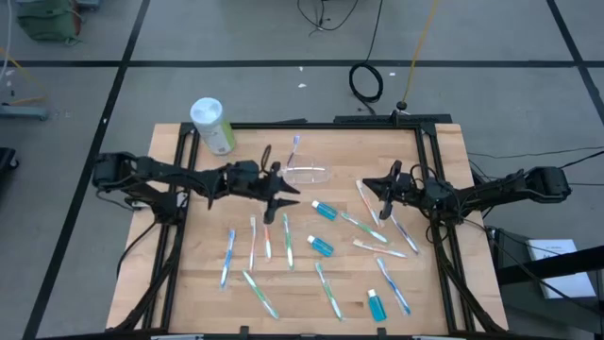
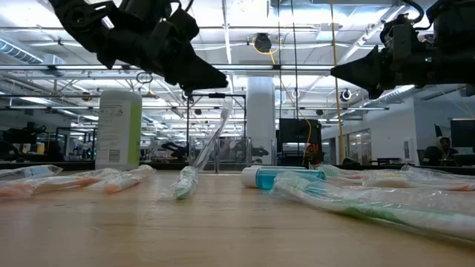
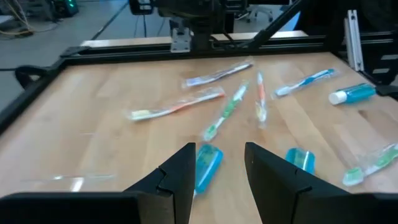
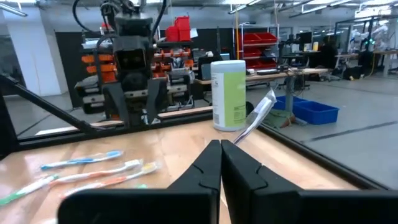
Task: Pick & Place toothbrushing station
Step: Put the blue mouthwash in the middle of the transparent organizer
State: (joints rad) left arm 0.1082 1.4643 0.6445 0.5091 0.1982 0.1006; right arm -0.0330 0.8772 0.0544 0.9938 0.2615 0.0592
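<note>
The toothbrushing station [image 1: 308, 175] is a small clear holder on the wood at the table's far middle. A wrapped toothbrush [image 1: 294, 147] stands slanting in it, also seen in the low view [image 2: 211, 141]. My left gripper [image 1: 287, 200] hovers open just on the near side of the holder, clear of the table, with nothing between its fingers [image 3: 217, 168]. A small blue tube [image 3: 208, 167] lies on the wood beyond them. My right gripper [image 1: 367, 187] is shut and empty [image 4: 221, 155], in the air to the right of the holder.
A pale-green cylinder with a white lid [image 1: 212, 124] stands at the far left corner. Several wrapped toothbrushes [image 1: 255, 244] and small blue tubes [image 1: 324, 210] lie scattered over the near half. A black frame [image 1: 429, 189] borders the table.
</note>
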